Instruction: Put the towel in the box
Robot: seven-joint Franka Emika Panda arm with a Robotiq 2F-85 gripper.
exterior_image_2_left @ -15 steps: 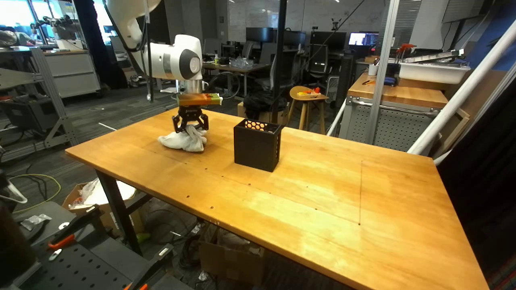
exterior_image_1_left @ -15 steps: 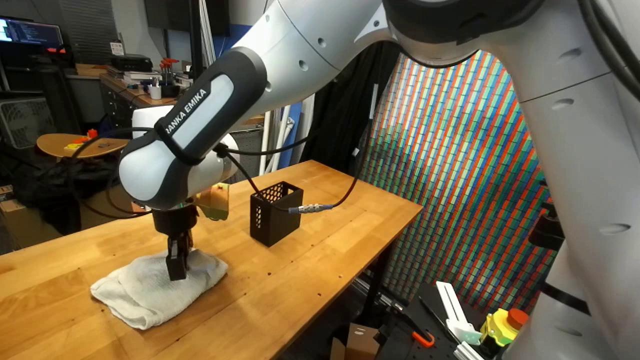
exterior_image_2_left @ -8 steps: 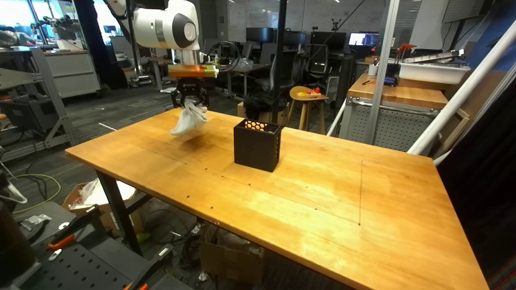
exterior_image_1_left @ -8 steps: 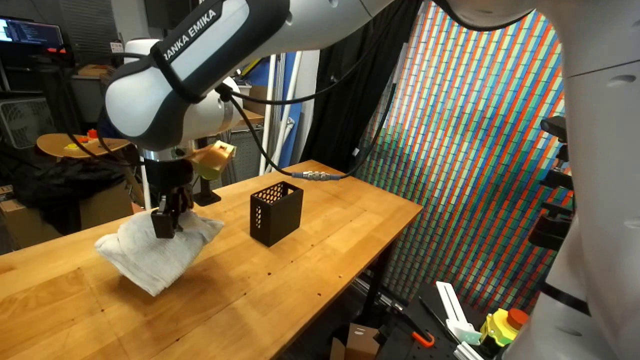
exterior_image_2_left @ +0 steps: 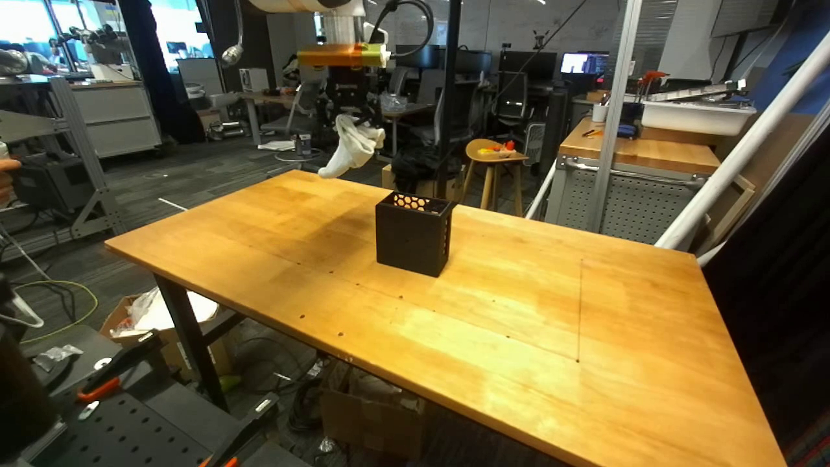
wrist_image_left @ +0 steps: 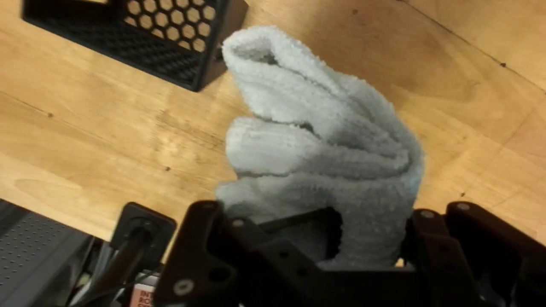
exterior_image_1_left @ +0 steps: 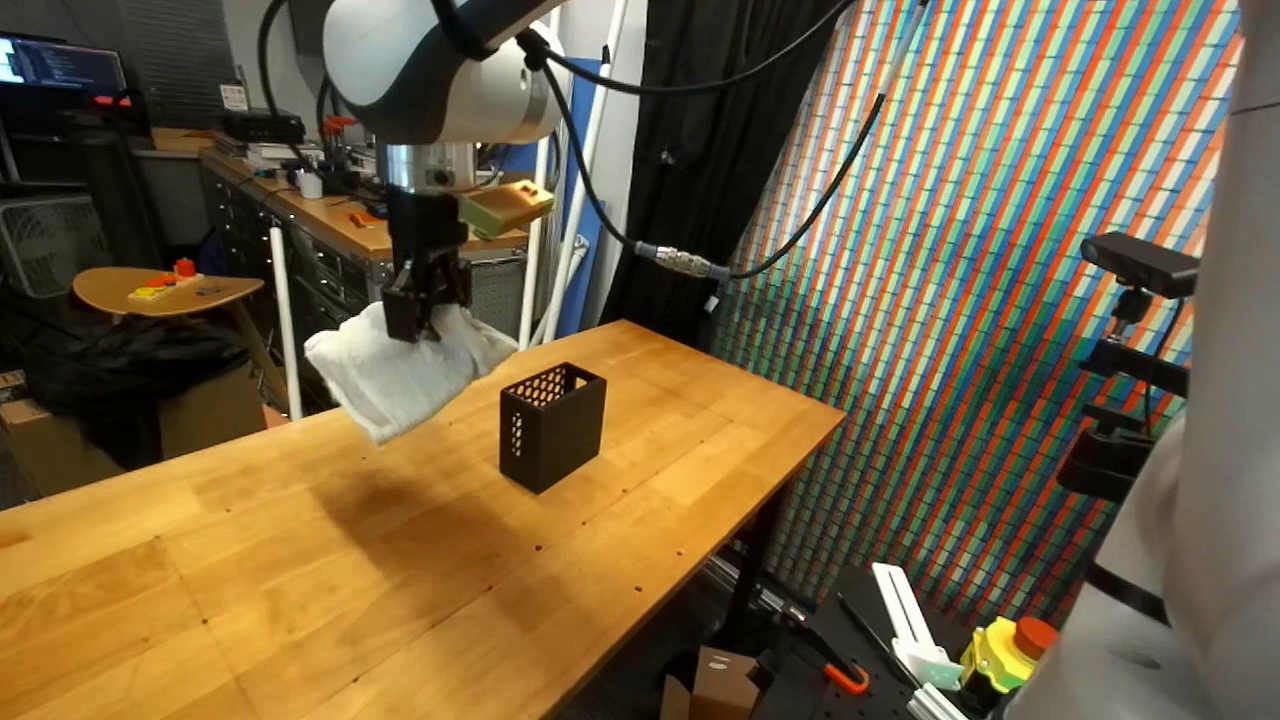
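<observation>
White terry in the wrist view: towel (wrist_image_left: 315, 149), folded in a fat bundle, sits in my jaws and sticks out ahead of them. Jaws narrowed on a pinch of it; contact itself mostly hidden. Black box (wrist_image_left: 187, 70) is ahead of the jaws and off to one side, cut by the frame edge, mouth facing me. Its long axis slants a little from the line my jaws close along, so I'd guess a small turn before lowering. In an exterior view: gripper (exterior_image_1_left: 430, 320) up high, towel hanging below the jaws, clear of the table (exterior_image_1_left: 700, 410); black box stands upright on it, lower than the jaws and to the side, not under them. In an exterior view: stool (exterior_image_2_left: 480, 144) on the floor past the table; here the towel's low end slants down from the jaws, away from the black box. Next move, my call: carry sideways over the mouth, then down. Risk: bundle looks wide for it, may snag. Count: one towel, one black box, one stool, one gripper, so no nearer one to pick.
</observation>
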